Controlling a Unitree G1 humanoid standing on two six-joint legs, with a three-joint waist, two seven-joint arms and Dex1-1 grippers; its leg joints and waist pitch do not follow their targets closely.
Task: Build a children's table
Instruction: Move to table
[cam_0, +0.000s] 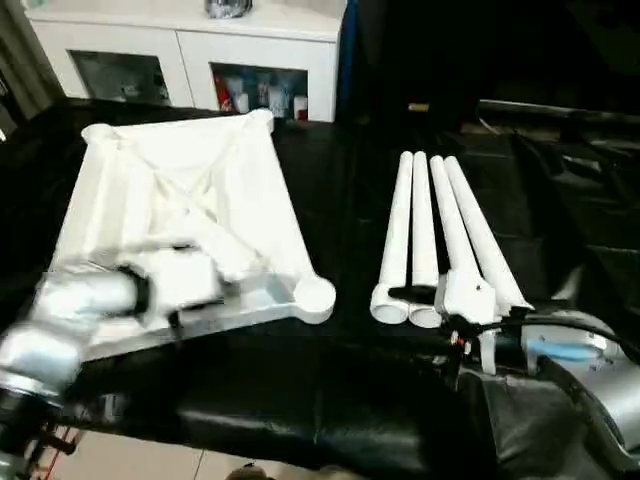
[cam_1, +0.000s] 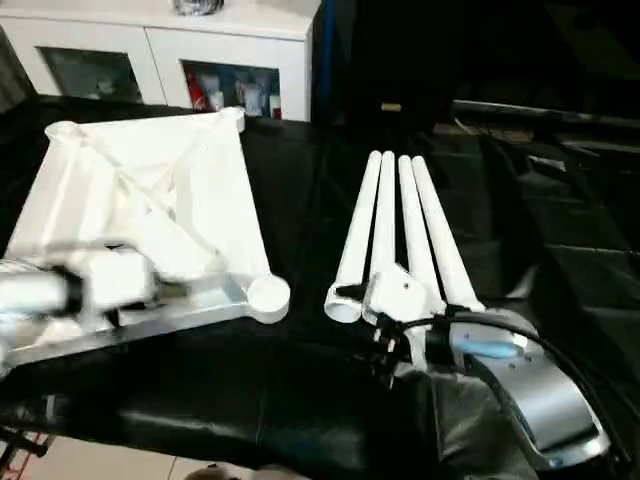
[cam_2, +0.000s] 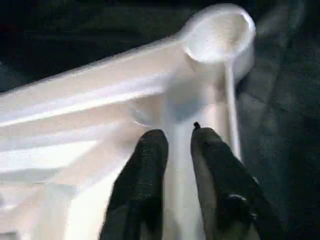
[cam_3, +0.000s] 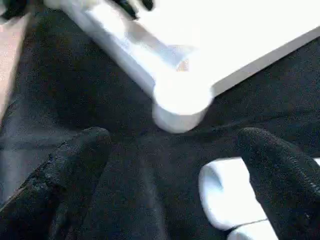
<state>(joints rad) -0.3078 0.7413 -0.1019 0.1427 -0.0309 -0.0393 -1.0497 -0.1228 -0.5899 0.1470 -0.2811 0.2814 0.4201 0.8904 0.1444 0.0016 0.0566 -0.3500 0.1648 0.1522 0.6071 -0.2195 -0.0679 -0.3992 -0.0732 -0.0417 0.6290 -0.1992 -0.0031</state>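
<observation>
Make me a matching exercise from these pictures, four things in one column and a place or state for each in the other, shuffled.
1. tabletop
2. legs
3. right gripper
4. cabinet

A. fingers spread wide at the tubes' near ends
B. behind the black work table
C. underside up, on the left
D. bundled side by side, on the right

Pairs: 1-C, 2-D, 3-A, 4-B

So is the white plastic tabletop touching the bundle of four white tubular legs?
Apart. The left eye view shows black cloth plainly separating the tabletop from the legs.
</observation>
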